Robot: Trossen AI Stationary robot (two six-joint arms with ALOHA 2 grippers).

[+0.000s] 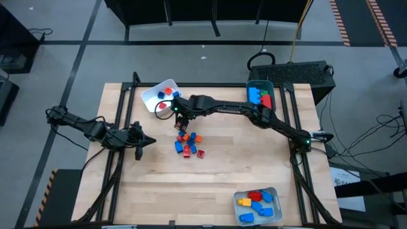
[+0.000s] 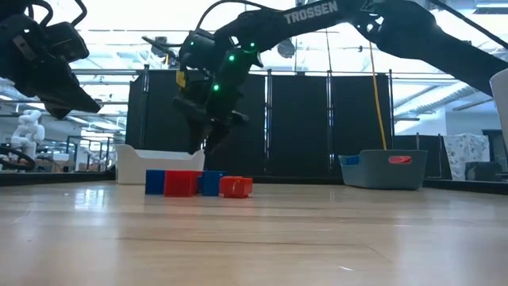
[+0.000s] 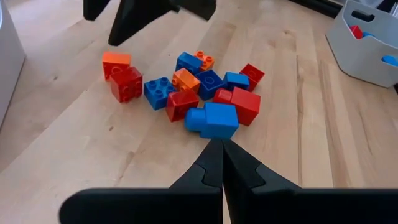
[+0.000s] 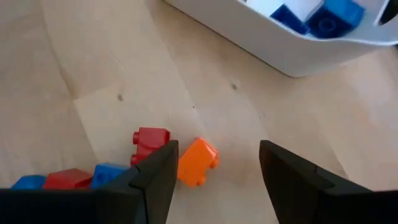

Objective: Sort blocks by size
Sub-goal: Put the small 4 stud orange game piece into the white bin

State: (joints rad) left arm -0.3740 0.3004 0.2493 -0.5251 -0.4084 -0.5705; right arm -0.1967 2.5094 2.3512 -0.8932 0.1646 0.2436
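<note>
The wooden desk [image 1: 254, 159] fills the middle of the high view. The right arm [image 1: 241, 109] stretches across its upper half from the right edge toward the centre. The left arm [image 1: 82, 125] lies at the left edge, its gripper [image 1: 147, 141] pinched fully together and pointing right toward the centre, holding nothing.

A white tray [image 1: 152, 95] sits at the upper left of the desk with a few blue and red pieces in it. A teal tray [image 1: 260, 85] at the upper right holds blue, green and red pieces. A grey tray [image 1: 275, 193] at the lower right holds red, blue and yellow ones.

The right gripper [image 1: 181, 121] hangs just below the white tray, above the top of the loose pile; its jaws stand apart with nothing between them. In the right wrist view an orange block [image 4: 196, 162] lies on the desk beside the gap between the fingers [image 4: 155, 171], with a red block [image 4: 149, 142] just next to it.

The blocks [image 1: 189, 144] lie in a tight cluster at the centre of the desk, red, blue and orange, several touching one another.
</note>
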